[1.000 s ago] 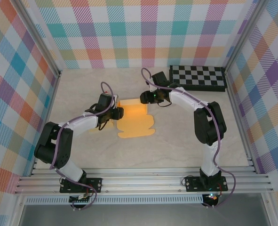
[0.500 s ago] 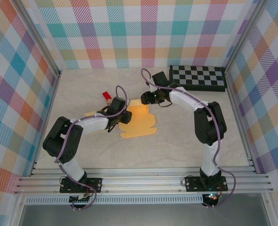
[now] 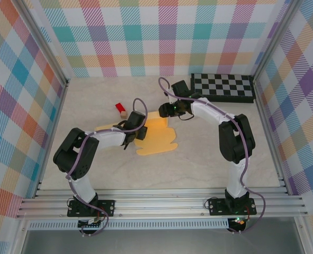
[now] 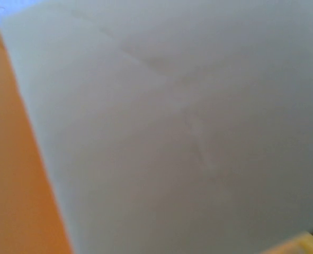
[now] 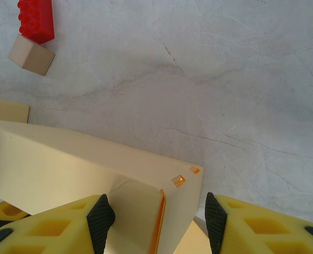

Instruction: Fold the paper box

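Note:
The paper box (image 3: pixel 157 138) lies mid-table, orange inside and cream outside, with its far side raised. My left gripper (image 3: pixel 136 130) is at the box's left edge; its jaws are hidden, and a blurred cream panel (image 4: pixel 172 132) with orange at the left fills the left wrist view. My right gripper (image 3: pixel 163 110) is at the box's far edge. In the right wrist view it (image 5: pixel 156 219) stands open, its two black pads either side of a folded cream corner (image 5: pixel 188 182) of the box. A cream flap (image 3: pixel 104 127) lies flat on the left.
A red block (image 3: pixel 119 108) and a small wooden cube (image 3: pixel 124 113) lie just beyond the box's left flap, the red block (image 5: pixel 35 20) and the cube (image 5: pixel 32 55) also appearing in the right wrist view. A checkerboard (image 3: pixel 222 87) lies at the back right. Plaid walls enclose the table.
My left arm has lowered and turned its gripper a little at the box's left edge. The right arm has stayed put.

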Robot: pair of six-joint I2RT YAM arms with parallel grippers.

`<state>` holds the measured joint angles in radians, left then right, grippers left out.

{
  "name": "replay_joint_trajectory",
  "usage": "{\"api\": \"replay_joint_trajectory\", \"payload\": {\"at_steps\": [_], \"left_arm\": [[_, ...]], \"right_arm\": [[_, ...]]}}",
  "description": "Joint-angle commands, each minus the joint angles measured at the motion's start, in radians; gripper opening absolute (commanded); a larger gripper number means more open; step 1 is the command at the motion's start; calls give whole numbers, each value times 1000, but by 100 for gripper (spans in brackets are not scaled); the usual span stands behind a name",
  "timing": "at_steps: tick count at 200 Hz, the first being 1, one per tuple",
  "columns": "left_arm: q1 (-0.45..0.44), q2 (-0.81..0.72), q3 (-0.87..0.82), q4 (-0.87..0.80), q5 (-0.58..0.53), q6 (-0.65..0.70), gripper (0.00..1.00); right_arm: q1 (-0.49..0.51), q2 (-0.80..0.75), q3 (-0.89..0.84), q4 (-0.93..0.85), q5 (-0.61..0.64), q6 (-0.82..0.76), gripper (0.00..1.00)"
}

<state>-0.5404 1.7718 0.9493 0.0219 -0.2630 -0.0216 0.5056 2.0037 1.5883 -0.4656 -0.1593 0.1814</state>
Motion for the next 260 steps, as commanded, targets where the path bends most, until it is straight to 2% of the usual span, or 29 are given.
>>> {"api": "replay_joint_trajectory", "payload": {"at_steps": [1,26,42,48,64,100,118,162,191,228,247,260], "left_arm": [[11,-12,8,77,31,54,54],[11,-76,-19,89,147,60,54],[11,-140,-52,63,214,74,58],[11,-166,-72,53,213,77,62],[32,-244,-132,34,217,51,66],[83,-385,-264,97,246,-76,66],[89,-401,-281,89,195,-124,64],[94,-324,-236,89,121,-92,60],[96,-209,-161,99,127,-77,62],[94,-146,-121,174,160,-78,57],[93,-107,-90,179,171,-60,52],[93,-70,-63,163,171,-43,43]], "right_arm": [[4,9,8,-92,2,-40,53],[0,18,25,-102,-1,-46,53],[-5,19,31,-106,-3,-46,53],[-6,19,32,-105,-3,-46,53],[-13,20,35,-106,-3,-49,53],[-25,33,50,-121,17,-80,53],[-27,39,54,-128,24,-96,53],[-30,49,67,-135,17,-130,53],[-32,53,76,-133,-6,-133,53],[-34,61,84,-137,-35,-144,53],[-35,61,81,-132,-47,-156,52],[-35,60,80,-127,-55,-163,52]]}}
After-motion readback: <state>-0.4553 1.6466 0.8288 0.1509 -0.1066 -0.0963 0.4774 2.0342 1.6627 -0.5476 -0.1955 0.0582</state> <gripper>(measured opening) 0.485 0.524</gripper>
